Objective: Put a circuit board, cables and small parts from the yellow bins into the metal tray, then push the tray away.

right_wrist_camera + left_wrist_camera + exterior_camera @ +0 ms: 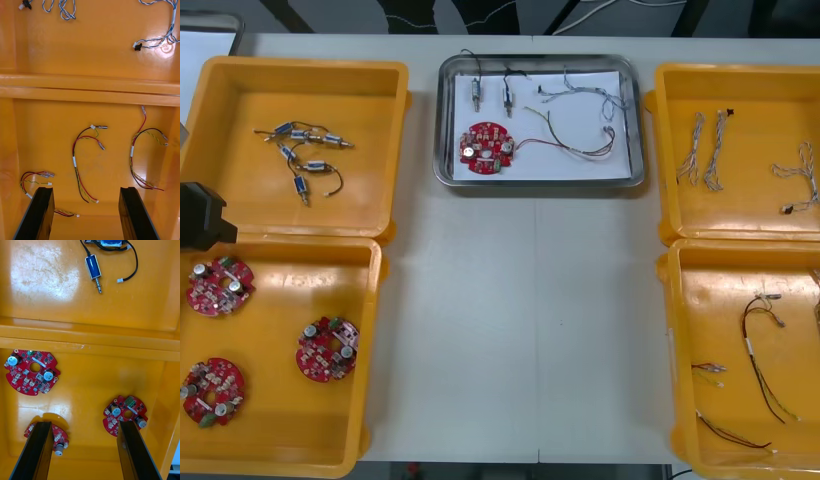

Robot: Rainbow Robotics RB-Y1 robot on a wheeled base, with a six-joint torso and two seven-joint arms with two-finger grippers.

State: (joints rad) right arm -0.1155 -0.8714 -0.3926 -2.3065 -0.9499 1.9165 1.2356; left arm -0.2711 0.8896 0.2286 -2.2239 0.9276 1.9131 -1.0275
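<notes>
The metal tray [442, 130], white inside, lies at the far middle of the table. It holds a red circuit board [487, 148], two small metal parts [477, 92], a blue and white cable [585, 95] and a red and yellow cable [575, 142]. My left gripper [84, 453] hangs open above the near left bin [90, 390], over three circuit boards [32, 372]; one board is partly hidden behind a finger [35, 450]. My right gripper [85, 215] hangs open above the near right bin [45, 131], over red and yellow cables [84, 157]. Both hold nothing.
The far left bin [240, 100] holds several small metal parts [305, 155]. In the far right bin [760, 90] lie blue and white cables [705, 150]. A black part of my left arm [200, 215] shows at the left edge. Bare table stretches between the bins.
</notes>
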